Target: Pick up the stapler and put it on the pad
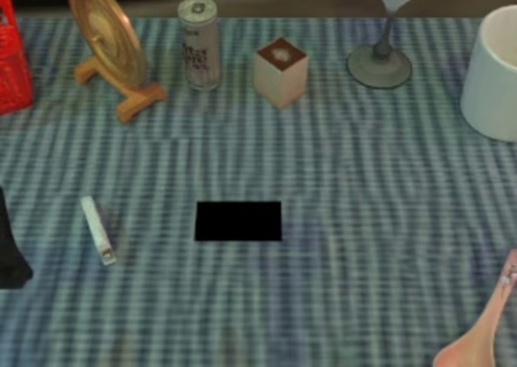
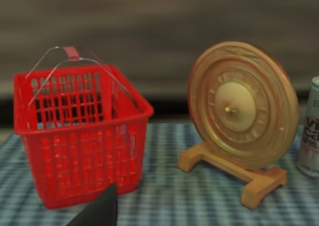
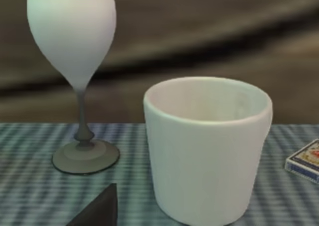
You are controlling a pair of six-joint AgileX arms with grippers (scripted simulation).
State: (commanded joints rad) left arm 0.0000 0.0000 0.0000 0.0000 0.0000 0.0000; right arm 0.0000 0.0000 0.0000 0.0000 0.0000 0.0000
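- So the stapler (image 1: 98, 229) is just lying flat on the striped blue cloth (image 1: 363, 221), over on the left side of the table, grey metal tip pointing toward the near edge and angled a bit right.
- The pad (image 1: 238, 221) is to its right, roughly mid-table, flat and black. There's a clear strip of cloth between the two, nothing touching.
- Left gripper (image 1: 11, 246) is only a dark shape poking in at the left edge, level with the stapler but well apart from it. Honestly can't tell if the fingers are spread or closed; the left wrist view only catches one dark fingertip (image 2: 99, 210).
- Right arm doesn't show up from above at all. Its wrist view has a single dark fingertip (image 3: 98, 208) at the edge, so same deal there, can't tell, and it's over on the far right, nowhere near the stapler.
- Far side, left to right: red basket (image 1: 12, 56), a golden disc on a wooden stand (image 1: 109, 44), a can (image 1: 199, 44), a small cube box (image 1: 280, 72), a wine glass (image 1: 386, 52), and a big white cup (image 1: 493, 72).
- Pinkish spoon thing (image 1: 485, 326) sits at the near right corner.
- A little card box (image 3: 305, 161) lies beside the cup in the right wrist view.
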